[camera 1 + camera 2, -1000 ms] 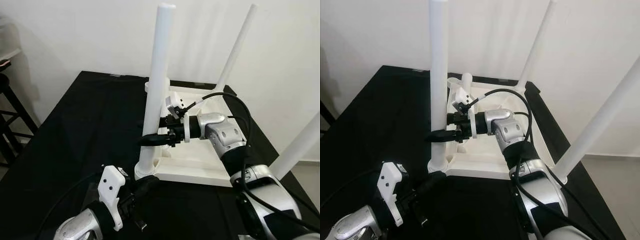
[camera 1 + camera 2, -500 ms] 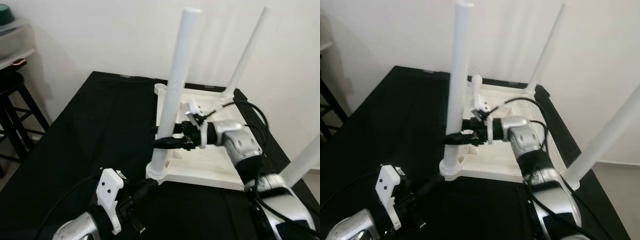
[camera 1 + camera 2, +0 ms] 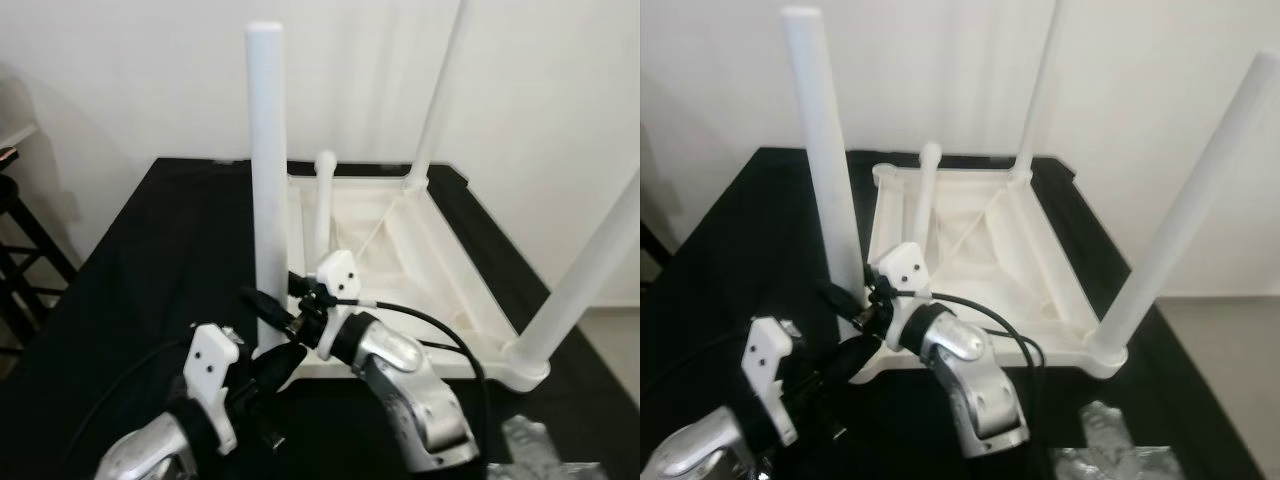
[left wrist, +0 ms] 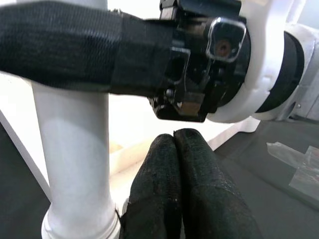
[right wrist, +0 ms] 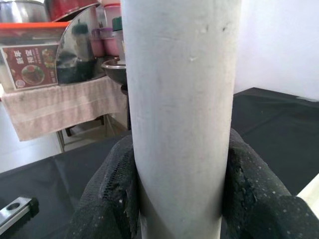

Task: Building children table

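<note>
right end effector | fingers clamp white table leg | black cloth behind

The upturned table top lies on the black cloth at centre, legs pointing up. The near-left leg stands at its 7 o'clock corner, another leg at 5 o'clock, a third at 1 o'clock. The right gripper clasps the near-left leg low down; the left gripper sits just before its base.
</note>
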Controlling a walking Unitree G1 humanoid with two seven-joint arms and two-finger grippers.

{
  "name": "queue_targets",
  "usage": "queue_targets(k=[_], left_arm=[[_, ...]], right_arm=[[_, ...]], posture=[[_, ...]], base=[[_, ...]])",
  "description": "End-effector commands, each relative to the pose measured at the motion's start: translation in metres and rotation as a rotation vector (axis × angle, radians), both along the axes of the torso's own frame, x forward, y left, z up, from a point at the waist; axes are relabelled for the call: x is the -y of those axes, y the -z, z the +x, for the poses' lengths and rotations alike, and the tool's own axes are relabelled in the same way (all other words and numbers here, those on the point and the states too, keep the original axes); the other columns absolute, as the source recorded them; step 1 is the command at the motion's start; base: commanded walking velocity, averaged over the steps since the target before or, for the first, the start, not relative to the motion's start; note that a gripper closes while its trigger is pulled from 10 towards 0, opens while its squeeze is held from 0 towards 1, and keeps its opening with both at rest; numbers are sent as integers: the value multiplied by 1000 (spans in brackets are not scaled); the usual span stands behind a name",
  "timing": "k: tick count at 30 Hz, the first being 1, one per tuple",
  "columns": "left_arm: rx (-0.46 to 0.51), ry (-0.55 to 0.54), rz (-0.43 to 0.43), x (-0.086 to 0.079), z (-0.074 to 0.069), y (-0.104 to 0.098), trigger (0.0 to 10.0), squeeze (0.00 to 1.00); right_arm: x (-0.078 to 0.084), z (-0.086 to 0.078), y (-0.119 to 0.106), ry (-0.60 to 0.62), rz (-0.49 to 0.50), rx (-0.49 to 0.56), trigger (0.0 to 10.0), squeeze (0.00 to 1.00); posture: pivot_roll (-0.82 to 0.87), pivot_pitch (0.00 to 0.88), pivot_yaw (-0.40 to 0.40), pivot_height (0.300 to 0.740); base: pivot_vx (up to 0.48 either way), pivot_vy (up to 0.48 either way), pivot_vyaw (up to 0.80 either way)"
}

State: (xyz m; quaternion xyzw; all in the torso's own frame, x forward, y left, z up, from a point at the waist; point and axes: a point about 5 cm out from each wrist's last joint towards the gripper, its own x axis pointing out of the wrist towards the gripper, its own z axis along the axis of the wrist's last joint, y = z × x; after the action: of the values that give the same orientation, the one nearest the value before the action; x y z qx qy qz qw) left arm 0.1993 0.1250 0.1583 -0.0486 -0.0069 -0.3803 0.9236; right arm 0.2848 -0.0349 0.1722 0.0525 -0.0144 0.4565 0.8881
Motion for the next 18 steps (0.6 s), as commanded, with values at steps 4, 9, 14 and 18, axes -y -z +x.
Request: queue_targets(k=[4, 9, 14, 18], left_arm=[[13, -25, 4, 3, 3, 1, 10000, 0], [12, -20, -1, 4, 3, 1, 10000, 0], [8, -8, -8, 5, 2, 1, 10000, 0], [8, -6, -10, 6, 2, 1, 10000, 0]], right_arm=[[11, -4, 33, 44, -104, -180, 10000, 0], [12, -14, 21, -53, -107, -167, 10000, 1000], [22, -3, -9, -267, -175, 3, 10000, 1000], [29, 7, -29, -440, -231, 106, 10000, 396]], posture=[[56, 56, -101, 740], [57, 56, -103, 740], [55, 53, -108, 740], [60, 48, -113, 740]], base=[[0, 0, 0], [0, 0, 0], [0, 0, 0], [0, 0, 0]])
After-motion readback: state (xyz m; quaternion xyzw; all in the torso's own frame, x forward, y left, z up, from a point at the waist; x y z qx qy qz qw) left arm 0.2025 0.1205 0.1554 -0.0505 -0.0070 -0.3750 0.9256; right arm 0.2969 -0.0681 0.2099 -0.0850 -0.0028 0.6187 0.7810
